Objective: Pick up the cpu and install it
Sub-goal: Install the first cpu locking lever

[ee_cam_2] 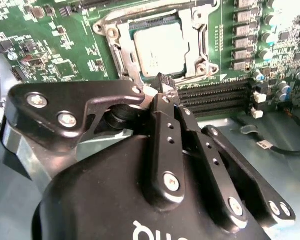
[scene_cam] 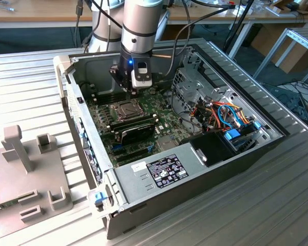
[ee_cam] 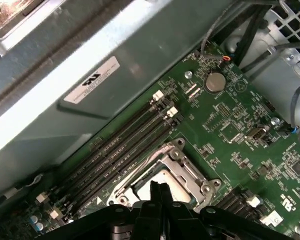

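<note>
Fingertips of the gripper [ee_cam_2: 162,85] are pressed together with nothing between them, hanging just above the socket frame [ee_cam_2: 115,37] on the green motherboard [ee_cam: 230,125]. Directly beyond the tips lies the cpu [ee_cam_2: 159,49], flat in the socket with its dull silver top showing. From where I stand beside the bench [scene_cam: 277,205], the gripper is poised over the open computer case [scene_cam: 195,169], nearly straight above the chip and slightly off its edge.

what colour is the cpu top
Dull silver-grey; the cpu shows best in the second wrist view.

Open room above cpu [ee_cam_2: 160,49], pincer [ee_cam_2: 163,81] overhead
</note>
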You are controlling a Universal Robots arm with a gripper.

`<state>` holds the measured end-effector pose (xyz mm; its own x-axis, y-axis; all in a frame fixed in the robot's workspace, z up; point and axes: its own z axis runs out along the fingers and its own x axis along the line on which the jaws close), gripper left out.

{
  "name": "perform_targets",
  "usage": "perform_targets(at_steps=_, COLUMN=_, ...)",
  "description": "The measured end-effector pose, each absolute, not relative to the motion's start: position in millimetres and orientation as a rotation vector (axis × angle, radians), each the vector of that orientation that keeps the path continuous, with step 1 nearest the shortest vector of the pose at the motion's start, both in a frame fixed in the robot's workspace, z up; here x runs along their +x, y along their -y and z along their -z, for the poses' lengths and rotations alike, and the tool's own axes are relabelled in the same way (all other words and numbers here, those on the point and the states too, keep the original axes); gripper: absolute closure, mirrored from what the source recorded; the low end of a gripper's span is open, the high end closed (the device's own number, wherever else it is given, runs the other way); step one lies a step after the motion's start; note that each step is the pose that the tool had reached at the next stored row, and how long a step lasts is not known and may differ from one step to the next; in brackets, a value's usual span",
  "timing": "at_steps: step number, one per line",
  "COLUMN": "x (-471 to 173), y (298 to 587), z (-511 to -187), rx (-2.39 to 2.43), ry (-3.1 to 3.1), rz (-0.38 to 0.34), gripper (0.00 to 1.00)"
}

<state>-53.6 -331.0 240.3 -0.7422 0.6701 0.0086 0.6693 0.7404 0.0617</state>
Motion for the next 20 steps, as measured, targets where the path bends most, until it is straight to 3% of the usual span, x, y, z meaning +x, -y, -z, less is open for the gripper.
perform_targets(at_steps=20, x=-55.4, y=346.7, z=-248.7, rx=1.119, ry=-2.914, rz=-0.100, gripper=0.89)
